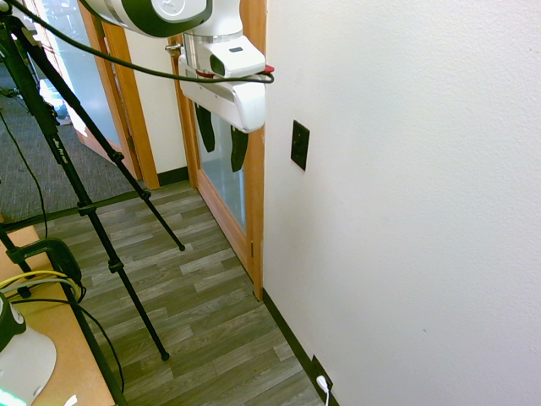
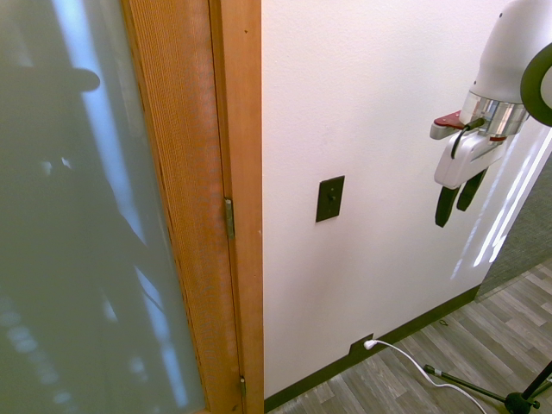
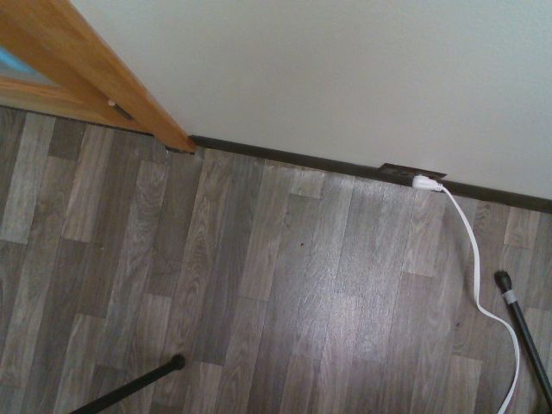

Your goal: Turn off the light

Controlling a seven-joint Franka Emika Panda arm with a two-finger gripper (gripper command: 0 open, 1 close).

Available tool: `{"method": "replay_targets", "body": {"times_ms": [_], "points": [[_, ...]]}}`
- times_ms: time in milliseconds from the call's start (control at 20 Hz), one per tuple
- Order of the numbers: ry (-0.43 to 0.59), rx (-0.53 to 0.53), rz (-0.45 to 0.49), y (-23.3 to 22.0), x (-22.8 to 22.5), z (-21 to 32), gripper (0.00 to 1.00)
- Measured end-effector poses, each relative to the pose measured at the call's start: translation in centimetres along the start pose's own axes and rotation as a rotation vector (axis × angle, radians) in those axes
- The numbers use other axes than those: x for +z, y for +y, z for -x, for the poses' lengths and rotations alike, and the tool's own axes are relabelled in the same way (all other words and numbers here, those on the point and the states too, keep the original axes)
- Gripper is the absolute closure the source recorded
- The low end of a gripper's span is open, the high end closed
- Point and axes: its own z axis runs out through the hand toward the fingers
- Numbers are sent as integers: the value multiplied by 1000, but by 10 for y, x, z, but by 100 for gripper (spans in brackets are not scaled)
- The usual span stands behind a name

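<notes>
No lamp shows; the room is bright. The light's switch [image 1: 299,145] is a small black upright plate on the white wall, also seen in the second exterior view as the switch [image 2: 329,198]. My gripper [image 1: 222,137] hangs in the air pointing down, away from the wall and at about the switch's height, with its two black fingers [image 1: 205,127] apart and nothing between them. In the second exterior view the gripper [image 2: 458,196] hangs well to the right of the switch. The wrist view looks straight down at the floor and does not show the switch.
A wooden door frame [image 1: 257,169] with frosted glass stands beside the switch. Low on the wall a black outlet plate [image 1: 319,372] holds a white plug [image 3: 427,182] with a cord trailing over the wood-look floor [image 3: 259,285]. A wooden desk corner [image 1: 51,338] lies lower left.
</notes>
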Motion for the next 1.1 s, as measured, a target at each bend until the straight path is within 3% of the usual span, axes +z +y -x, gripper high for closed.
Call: {"method": "replay_targets", "body": {"times_ms": [200, 450, 1100], "points": [[13, 6, -16, -6, -4, -5, 0], [67, 9, -73, -46, -16, -15, 0], [276, 177, -226, -119, 39, -27, 0]]}}
